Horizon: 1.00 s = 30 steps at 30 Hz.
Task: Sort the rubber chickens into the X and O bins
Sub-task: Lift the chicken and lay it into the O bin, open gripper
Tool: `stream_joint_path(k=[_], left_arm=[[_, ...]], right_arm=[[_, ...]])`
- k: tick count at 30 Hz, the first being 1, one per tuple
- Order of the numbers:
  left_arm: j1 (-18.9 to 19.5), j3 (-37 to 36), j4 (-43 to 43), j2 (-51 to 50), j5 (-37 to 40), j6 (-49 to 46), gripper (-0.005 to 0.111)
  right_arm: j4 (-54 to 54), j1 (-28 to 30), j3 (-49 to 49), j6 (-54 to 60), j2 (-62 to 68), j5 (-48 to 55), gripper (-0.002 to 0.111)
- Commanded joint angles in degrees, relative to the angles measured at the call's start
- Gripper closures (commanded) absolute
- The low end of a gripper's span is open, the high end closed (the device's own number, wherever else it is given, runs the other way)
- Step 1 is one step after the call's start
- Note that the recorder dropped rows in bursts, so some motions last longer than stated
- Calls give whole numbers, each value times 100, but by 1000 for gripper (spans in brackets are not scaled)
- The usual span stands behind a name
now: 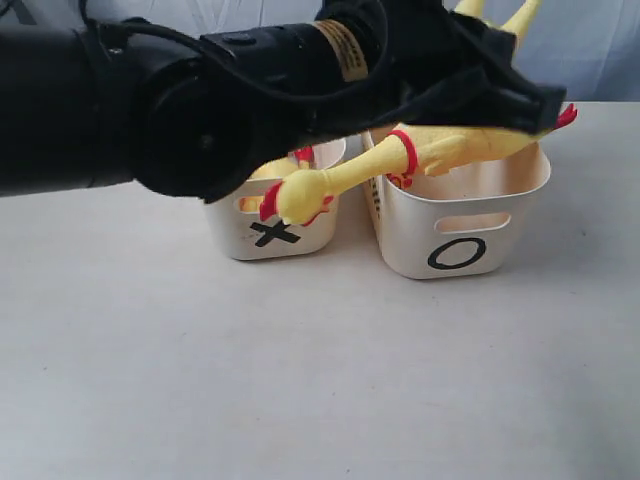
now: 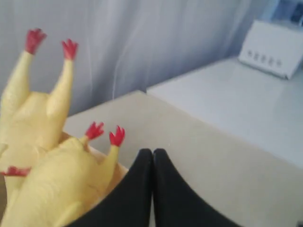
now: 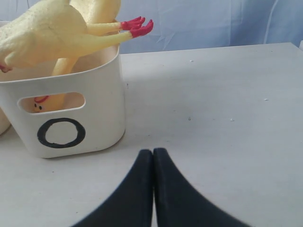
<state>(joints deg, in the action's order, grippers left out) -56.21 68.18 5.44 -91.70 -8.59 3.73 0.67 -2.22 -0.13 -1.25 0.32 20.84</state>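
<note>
One yellow rubber chicken (image 1: 470, 148) lies across the rim of the O bin (image 1: 525, 195), its head (image 1: 300, 195) hanging in front of the X bin (image 1: 310, 238). A second chicken (image 1: 522, 18) stands feet-up in the O bin. A bit of a third (image 1: 300, 156) shows inside the X bin. My left gripper (image 1: 548, 100) is shut and empty above the O bin's far side; in the left wrist view the left gripper (image 2: 152, 152) sits beside the lying chicken (image 2: 61, 182). My right gripper (image 3: 152, 152) is shut and empty over the table, right of the O bin (image 3: 106, 90).
The black left arm (image 1: 200, 90) spans the top of the exterior view and hides the bins' rear. A white box (image 2: 274, 47) sits on a lower surface past the table edge. Pale curtain hangs behind the table (image 3: 227, 104).
</note>
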Motion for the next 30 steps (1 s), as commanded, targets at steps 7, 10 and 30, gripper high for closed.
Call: stream_joint_path(k=[7, 10, 30], left_arm=[[-1640, 16, -1106, 869, 3704, 31, 107], [-1912, 4, -1106, 1093, 4400, 231, 107], [-2162, -119, -2761, 2764, 6218, 1974, 107]], right_arm=[[5, -19, 13, 20, -32, -3, 108], [5, -19, 13, 20, -32, -3, 108], [-6, -19, 13, 9, -32, -3, 108]])
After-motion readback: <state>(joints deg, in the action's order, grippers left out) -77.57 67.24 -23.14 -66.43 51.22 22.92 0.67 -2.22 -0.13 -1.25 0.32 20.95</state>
